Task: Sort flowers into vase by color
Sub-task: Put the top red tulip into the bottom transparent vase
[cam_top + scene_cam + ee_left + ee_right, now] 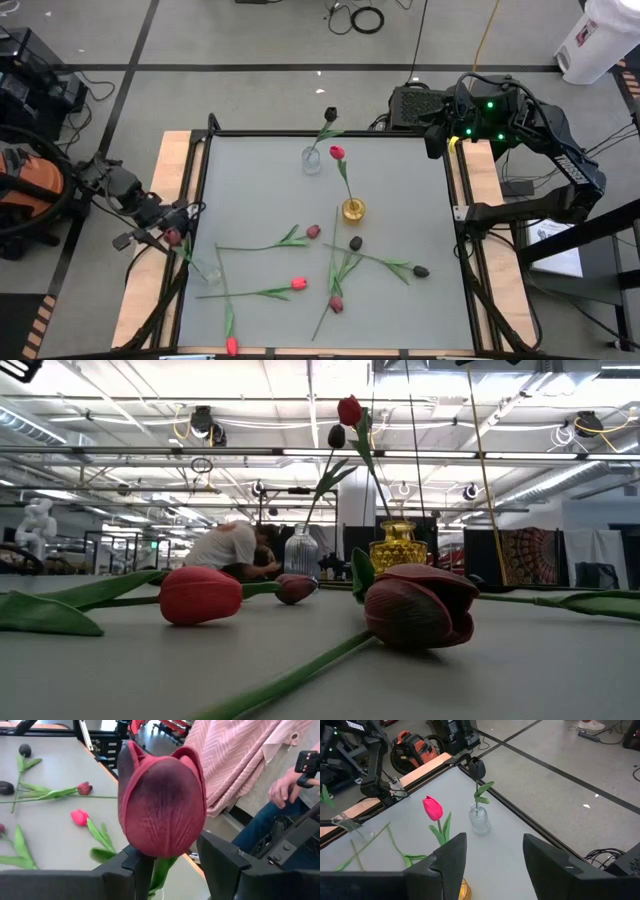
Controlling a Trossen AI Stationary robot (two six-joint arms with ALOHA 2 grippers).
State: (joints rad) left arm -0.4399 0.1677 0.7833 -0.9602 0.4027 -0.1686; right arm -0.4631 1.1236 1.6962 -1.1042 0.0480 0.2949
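On the left edge of the table (400, 320) I have the left gripper (170, 235) with a dark maroon tulip (162, 802) sitting right at its jaws. Whether they pinch the stem I cannot tell; the fingers look parted around it. Beside it stands another clear vase (208, 270), with the tulip's stem in it.

Moving right, the loose flowers (300, 284) lie scattered across the middle of the table: pink, maroon and black heads on long green stems. These look light and floppy, soft heads that would crush, so I judge the stem just below the head is the place to pinch.

Further back, the clear vase (312, 160) holds a black tulip and the yellow vase (353, 210) a red one.

Far right, the right gripper (440, 135) waits over the back corner, jaws open and empty.
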